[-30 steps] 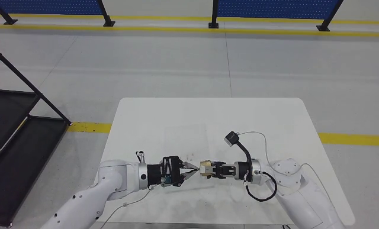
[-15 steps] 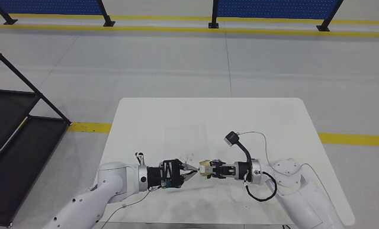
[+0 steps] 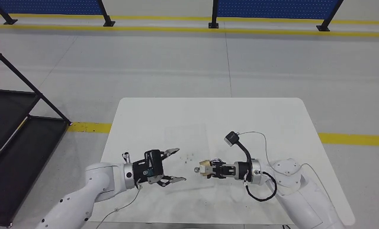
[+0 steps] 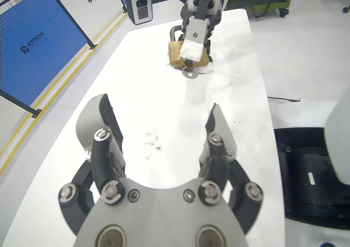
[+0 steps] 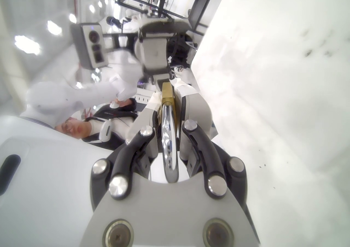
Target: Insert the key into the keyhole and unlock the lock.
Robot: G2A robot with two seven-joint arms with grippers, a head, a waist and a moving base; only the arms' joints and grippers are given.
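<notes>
The right gripper [image 3: 209, 168] is clenching the brass lock [image 3: 205, 167] well above the near-middle part of the white table [image 3: 266, 119]. Its padded fingers [image 4: 192, 50] are pressing on the lock's two broad faces, and the silver shackle [image 5: 169, 136] is pointing back toward its wrist. The key [image 4: 190, 72] is sitting in the lock's end face, with its round head sticking out toward the other arm. The left gripper [image 4: 160, 103] is hovering above the table facing the lock, well apart from the key, with its jaws spread wide and nothing between them. In the top view the left gripper [image 3: 179, 165] and the key [image 3: 197, 168] are lying roughly in one line. A few dark specks [image 4: 153, 144] are dotting the table between them.
</notes>
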